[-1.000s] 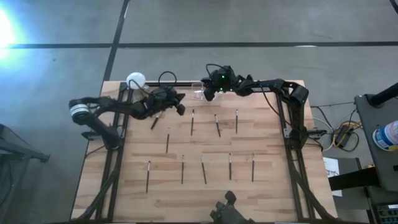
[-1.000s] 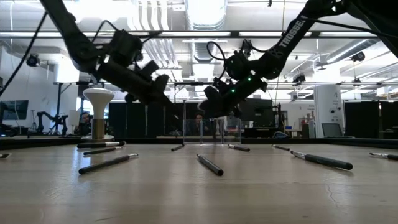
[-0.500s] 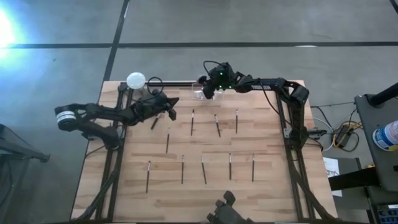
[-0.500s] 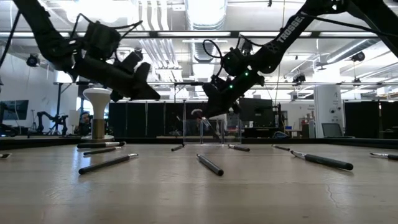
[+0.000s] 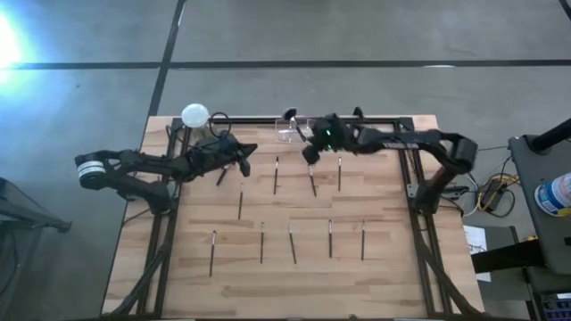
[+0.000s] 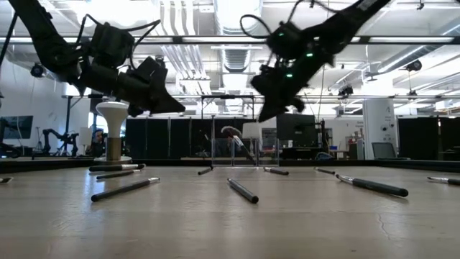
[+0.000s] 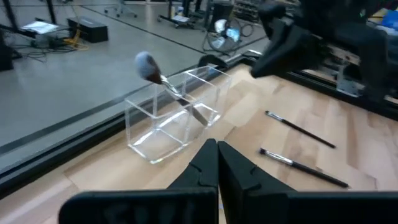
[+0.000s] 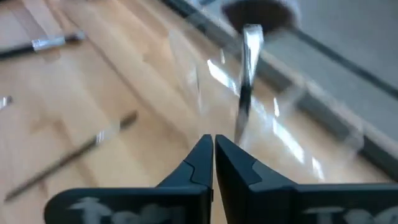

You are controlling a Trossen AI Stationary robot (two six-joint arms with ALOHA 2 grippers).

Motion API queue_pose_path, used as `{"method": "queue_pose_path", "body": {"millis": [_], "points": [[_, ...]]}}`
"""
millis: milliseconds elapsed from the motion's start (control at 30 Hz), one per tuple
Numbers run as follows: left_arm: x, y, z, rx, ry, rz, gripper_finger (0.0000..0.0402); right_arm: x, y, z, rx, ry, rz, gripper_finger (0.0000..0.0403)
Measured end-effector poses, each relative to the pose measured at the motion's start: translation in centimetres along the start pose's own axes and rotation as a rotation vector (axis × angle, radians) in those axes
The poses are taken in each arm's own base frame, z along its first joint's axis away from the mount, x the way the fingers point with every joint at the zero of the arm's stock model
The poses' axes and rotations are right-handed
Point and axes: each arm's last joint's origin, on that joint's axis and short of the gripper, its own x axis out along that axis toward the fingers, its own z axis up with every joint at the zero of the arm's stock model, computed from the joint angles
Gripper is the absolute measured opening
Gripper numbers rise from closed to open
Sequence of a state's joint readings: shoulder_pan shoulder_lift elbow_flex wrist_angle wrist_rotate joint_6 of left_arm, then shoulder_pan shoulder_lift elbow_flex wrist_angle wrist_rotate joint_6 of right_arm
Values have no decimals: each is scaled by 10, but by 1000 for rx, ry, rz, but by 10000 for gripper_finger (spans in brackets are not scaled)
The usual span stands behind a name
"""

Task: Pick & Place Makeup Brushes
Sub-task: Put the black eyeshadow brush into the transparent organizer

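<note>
Leaning in the clear box (image 7: 177, 118), one makeup brush (image 7: 163, 81) (fluffy head up)

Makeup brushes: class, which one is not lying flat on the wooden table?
The fluffy-headed makeup brush standing tilted inside the clear plastic box at the table's far edge, head up. All the other thin dark brushes lie flat on the wooden table.

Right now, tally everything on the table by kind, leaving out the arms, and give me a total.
Thin dark makeup brushes lying flat on the wooden table: 10
Fluffy-headed makeup brush leaning in the box: 1
Clear plastic box: 1
White ball-topped stand: 1
Total: 13
</note>
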State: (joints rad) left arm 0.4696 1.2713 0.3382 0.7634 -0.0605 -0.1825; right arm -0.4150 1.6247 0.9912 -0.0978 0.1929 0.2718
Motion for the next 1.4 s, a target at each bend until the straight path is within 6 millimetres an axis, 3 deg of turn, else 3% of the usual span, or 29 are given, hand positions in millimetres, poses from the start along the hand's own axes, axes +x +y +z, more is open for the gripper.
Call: {"method": "queue_pose_path", "body": {"millis": [267, 400, 567, 700, 1033, 1200, 1400], "points": [[0, -3, -1, 1, 12, -65, 0, -49, 0, -68, 239, 4, -50, 12], [0, -4, -1, -2, 19, -101, 0, -57, -8, -93, 358, 17, -76, 13], [0, -5, -1, -8, 16, -106, 0, -53, -17, -115, 438, 63, -128, 20], [0, -5, -1, -10, 15, -106, 0, -42, -21, -121, 462, 95, -178, 49], [0, -5, -1, -11, 21, -105, 0, -7, -27, -108, 474, 183, -288, 131], [0, -5, -2, -11, 26, -107, 0, 8, -31, -108, 481, 230, -314, 125], [-1, -5, -3, -8, 29, -107, 0, 17, -29, -108, 439, 242, -330, 74]]}}
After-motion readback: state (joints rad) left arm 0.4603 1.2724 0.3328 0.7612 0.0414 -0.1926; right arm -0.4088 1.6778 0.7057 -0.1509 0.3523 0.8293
